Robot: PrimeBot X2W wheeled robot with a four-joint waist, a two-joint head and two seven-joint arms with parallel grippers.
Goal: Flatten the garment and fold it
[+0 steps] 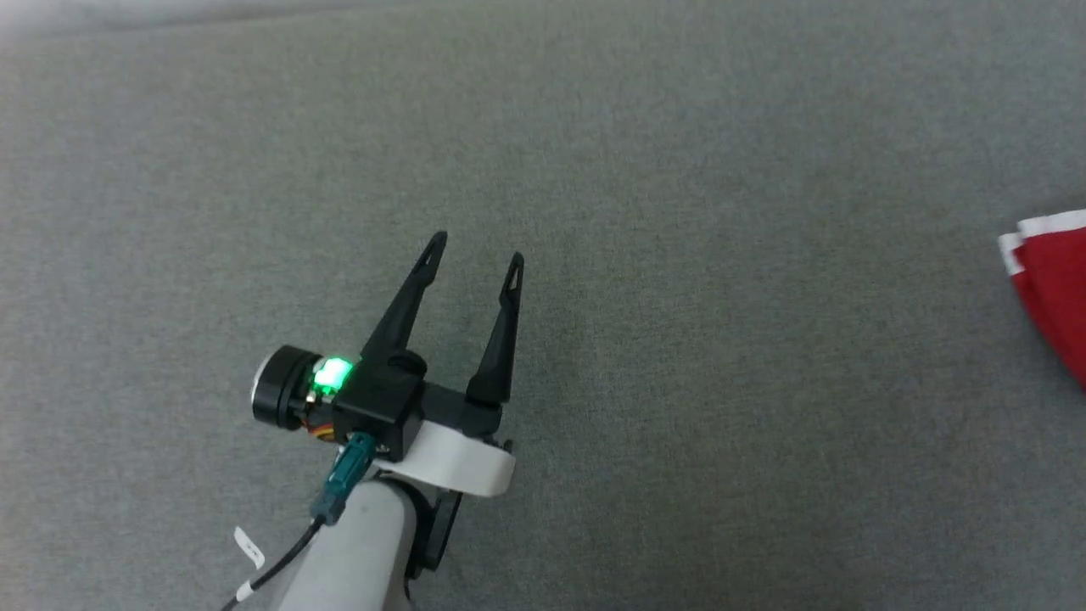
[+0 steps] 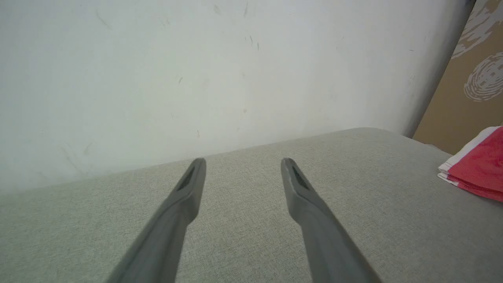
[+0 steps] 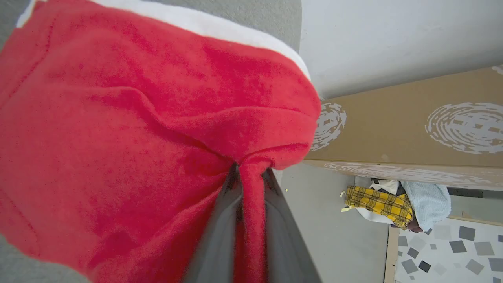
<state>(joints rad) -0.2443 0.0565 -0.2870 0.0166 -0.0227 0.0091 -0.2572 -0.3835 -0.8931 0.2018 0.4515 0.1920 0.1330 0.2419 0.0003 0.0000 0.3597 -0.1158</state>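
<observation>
Garment (image 3: 118, 118) sits bunched on the far right of the grey cushion (image 1: 679, 170); your right gripper (image 3: 251, 173) is pinching a red fold, left gripper (image 1: 478, 248) spread wide, empty.

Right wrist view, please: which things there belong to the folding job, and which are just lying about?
Job: red shorts; right gripper, shut on them.
Lying about: cardboard box; yellow plaid cloth; pale blue towel.

Spread left gripper (image 2: 243, 162), garment (image 2: 477, 167) far right
</observation>
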